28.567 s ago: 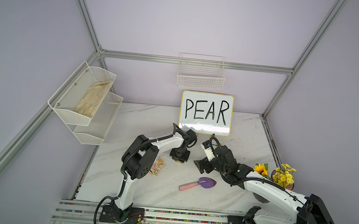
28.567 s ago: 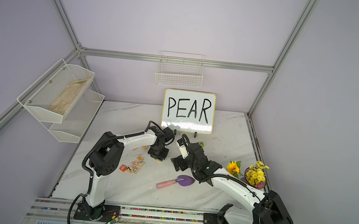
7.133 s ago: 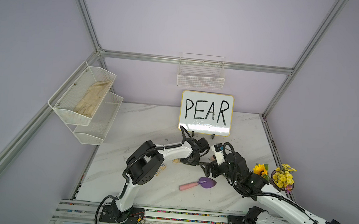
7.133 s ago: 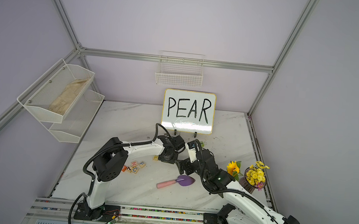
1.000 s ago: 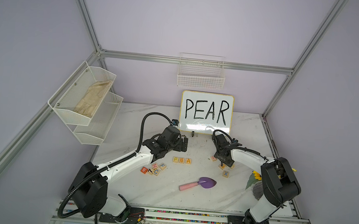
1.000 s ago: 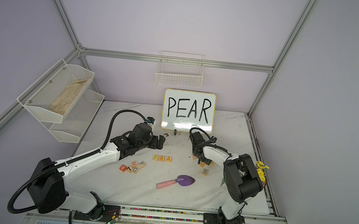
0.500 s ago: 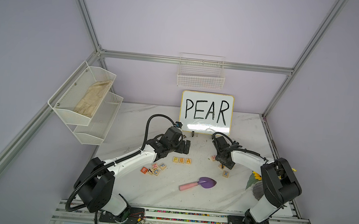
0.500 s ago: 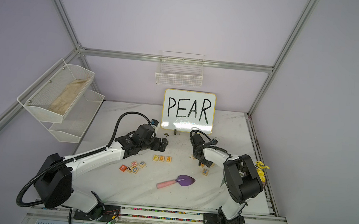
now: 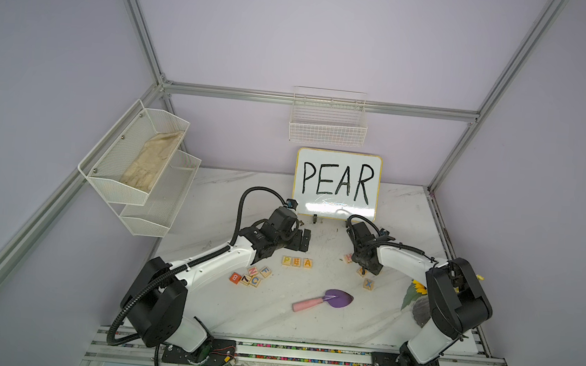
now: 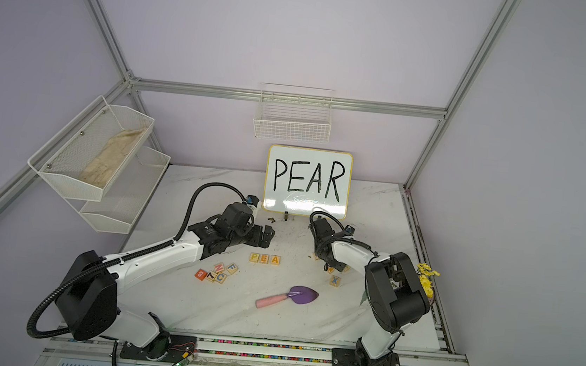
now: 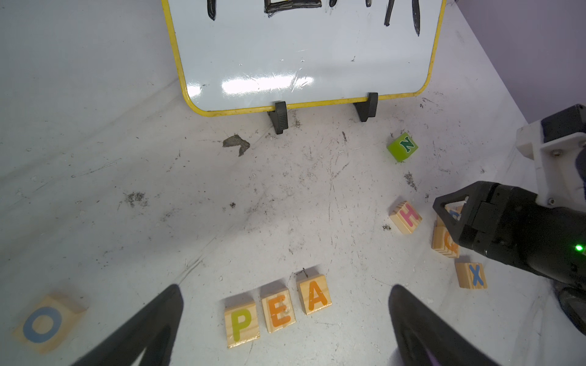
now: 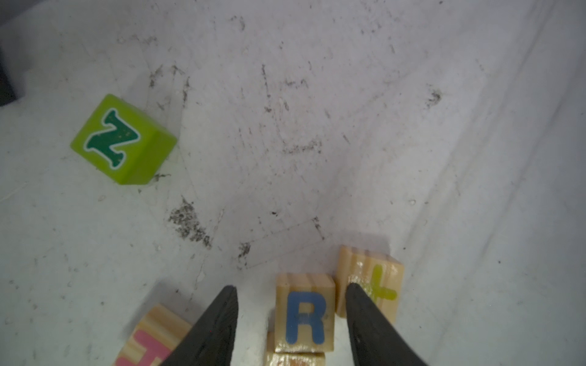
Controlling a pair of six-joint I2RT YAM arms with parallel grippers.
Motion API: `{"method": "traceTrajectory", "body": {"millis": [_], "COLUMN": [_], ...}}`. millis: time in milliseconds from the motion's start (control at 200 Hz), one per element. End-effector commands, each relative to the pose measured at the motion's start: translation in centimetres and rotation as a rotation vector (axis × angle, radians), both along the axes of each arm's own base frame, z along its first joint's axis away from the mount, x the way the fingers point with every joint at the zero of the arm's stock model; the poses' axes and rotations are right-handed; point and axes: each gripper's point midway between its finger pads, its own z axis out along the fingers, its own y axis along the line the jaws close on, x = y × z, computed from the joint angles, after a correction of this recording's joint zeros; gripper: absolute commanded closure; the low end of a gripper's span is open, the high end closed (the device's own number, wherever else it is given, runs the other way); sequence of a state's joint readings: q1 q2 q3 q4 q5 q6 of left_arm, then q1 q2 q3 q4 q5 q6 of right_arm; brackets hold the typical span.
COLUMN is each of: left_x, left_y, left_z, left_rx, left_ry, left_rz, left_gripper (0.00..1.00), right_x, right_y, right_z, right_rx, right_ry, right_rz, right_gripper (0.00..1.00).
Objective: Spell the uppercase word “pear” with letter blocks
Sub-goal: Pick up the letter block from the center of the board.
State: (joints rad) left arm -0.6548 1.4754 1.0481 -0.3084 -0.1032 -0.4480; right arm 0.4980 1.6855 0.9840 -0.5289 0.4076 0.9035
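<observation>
One R block point(image 12: 305, 312) sits between the right claw's point(image 12: 290, 285) parted tips (gaps on both sides).

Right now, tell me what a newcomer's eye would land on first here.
The whiteboard reading PEAR stands at the back of the table. Before it, mid-table, the P, E and A blocks lie in a row. On the right arm's side, the right gripper straddles the R block, jaws apart.
</observation>
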Motion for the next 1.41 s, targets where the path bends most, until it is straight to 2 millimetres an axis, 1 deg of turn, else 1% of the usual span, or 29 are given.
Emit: {"method": "traceTrajectory", "body": {"millis": [0, 95, 275, 395, 830, 880, 1000, 1105, 1240, 1400], "left_x": [0.1, 0.1, 0.1, 0.1, 0.1, 0.0, 0.0, 0.0, 0.0, 0.0], "left_y": [0.0, 0.1, 0.1, 0.2, 0.1, 0.1, 0.1, 0.1, 0.0, 0.2], "left_z": [0.1, 0.0, 0.2, 0.2, 0.2, 0.1, 0.0, 0.0, -0.1, 0.0], "left_rx": [0.005, 0.007, 0.007, 0.009, 0.008, 0.010, 0.009, 0.009, 0.008, 0.009], "left_ry": [-0.015, -0.014, -0.017, -0.016, -0.016, -0.014, -0.013, -0.010, -0.009, -0.013], "left_rz": [-0.017, -0.016, -0.016, -0.014, -0.015, -0.016, -0.017, -0.019, -0.021, -0.017], "left_gripper": [0.00, 0.00, 0.00, 0.00, 0.00, 0.00, 0.00, 0.00, 0.00, 0.00], "right_x": [0.3, 0.5, 0.2, 0.2, -0.7, -0.9, -1.1, -0.9, -0.9, -1.0], "right_y": [-0.1, -0.1, 0.2, 0.3, 0.0, -0.3, -1.0, -1.0, -0.5, -0.2], "right_z": [1.6, 1.6, -0.3, -1.0, -1.0, -1.0, -0.4, 0.0, -0.7, -1.3], "right_rx": [-0.062, -0.076, -0.061, -0.056, -0.036, -0.046, -0.067, -0.062, -0.036, -0.018], "right_ry": [-0.026, -0.031, 0.003, 0.006, 0.006, 0.009, -0.012, -0.029, -0.018, -0.003], "right_rz": [0.016, 0.026, 0.022, 0.024, -0.019, -0.026, -0.033, -0.021, -0.016, -0.031], "right_gripper": [0.42, 0.42, 0.41, 0.41, 0.44, 0.43, 0.41, 0.41, 0.41, 0.44]}}
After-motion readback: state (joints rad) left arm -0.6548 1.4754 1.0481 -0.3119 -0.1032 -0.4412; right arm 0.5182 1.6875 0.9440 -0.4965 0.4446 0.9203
